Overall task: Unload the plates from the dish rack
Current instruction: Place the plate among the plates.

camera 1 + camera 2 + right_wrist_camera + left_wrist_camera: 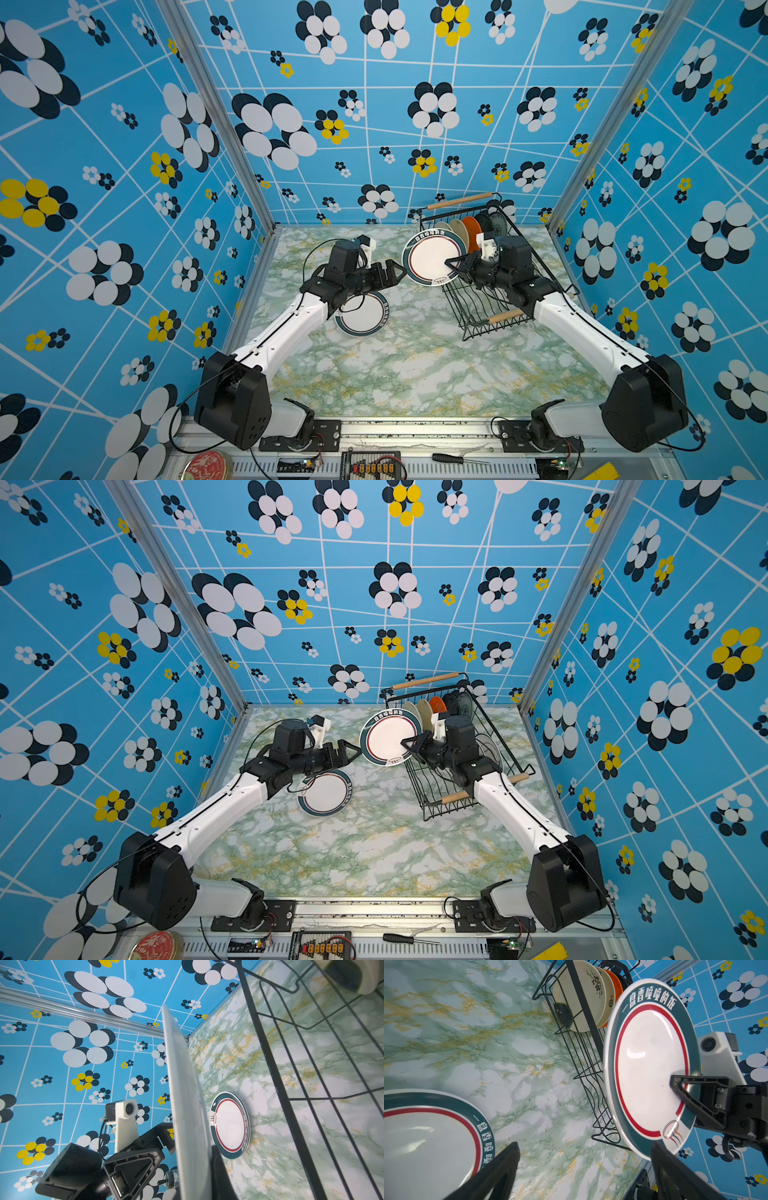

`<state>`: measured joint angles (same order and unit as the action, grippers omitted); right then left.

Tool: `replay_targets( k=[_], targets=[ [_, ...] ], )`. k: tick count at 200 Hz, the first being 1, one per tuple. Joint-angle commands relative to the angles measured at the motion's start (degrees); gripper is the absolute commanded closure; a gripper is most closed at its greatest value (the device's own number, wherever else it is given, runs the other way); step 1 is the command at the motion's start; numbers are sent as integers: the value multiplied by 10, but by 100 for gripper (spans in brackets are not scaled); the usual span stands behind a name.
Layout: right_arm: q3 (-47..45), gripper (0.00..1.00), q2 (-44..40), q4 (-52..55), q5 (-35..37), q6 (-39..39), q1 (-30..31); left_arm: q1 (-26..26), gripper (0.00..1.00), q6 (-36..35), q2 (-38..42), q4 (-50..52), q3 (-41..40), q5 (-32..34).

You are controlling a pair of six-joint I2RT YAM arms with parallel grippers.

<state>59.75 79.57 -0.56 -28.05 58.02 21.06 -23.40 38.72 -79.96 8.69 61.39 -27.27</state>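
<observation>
item: plates being unloaded from rack (473, 309).

done: 1 large plate, the table plate (368, 320), lies flat on the table (415, 374), left of the rack and well apart from it.

in hand: 1 large held plate (430, 257) with the same dark rim and red ring. it is out of its slot and on edge in the air at the rack's left side, face toward the left arm (286, 328).

left to do: 5 small plates (471, 233) stand upright in the far row: 2 cream, 1 orange, 1 black, 1 teal. the right arm (582, 332) hides much of the near row, so the count there cannot be told. judged early; most of the load is not yet out.

right gripper (451, 262): clamped tight on the held plate's rim, 1 finger across the face, the other behind. the right arm reaches over the rack's near end.

left gripper (397, 274): spread wide and empty, above the table plate. its tips aim at the held plate, just beside its rim; contact cannot be told. the left arm is stretched forward and partly covers the table plate.

next, judged: hand-over to the left gripper, or set-down beside the table plate.
</observation>
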Motion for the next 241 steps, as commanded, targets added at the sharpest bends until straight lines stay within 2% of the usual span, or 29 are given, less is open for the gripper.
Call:
replay_targets(
  k=[1,42,71,109,142,161,165,195,241],
  targets=[
    [-11,95,7,-78,-27,26,11,-5,3,13,-14,-22,21,-18],
    [-31,95,22,-124,-52,45,27,-5,9,22,-27,-25,26,-23],
    [-31,94,24,-132,-65,45,30,-6,18,30,-37,-38,28,-37],
    [-25,93,31,-132,-77,39,33,-7,33,37,-42,-47,28,-48],
    [-18,92,42,-126,-83,32,39,-7,50,38,-41,-48,28,-54],
    [-14,90,47,-121,-83,25,42,-7,56,39,-42,-48,26,-57],
    [-14,89,47,-120,-82,23,43,-6,61,40,-42,-48,26,-57],
    [-6,86,50,-106,-79,12,46,-6,73,39,-43,-46,24,-63],
    [0,74,58,-106,-80,6,49,-4,85,35,-40,-41,22,-68]
  ],
)
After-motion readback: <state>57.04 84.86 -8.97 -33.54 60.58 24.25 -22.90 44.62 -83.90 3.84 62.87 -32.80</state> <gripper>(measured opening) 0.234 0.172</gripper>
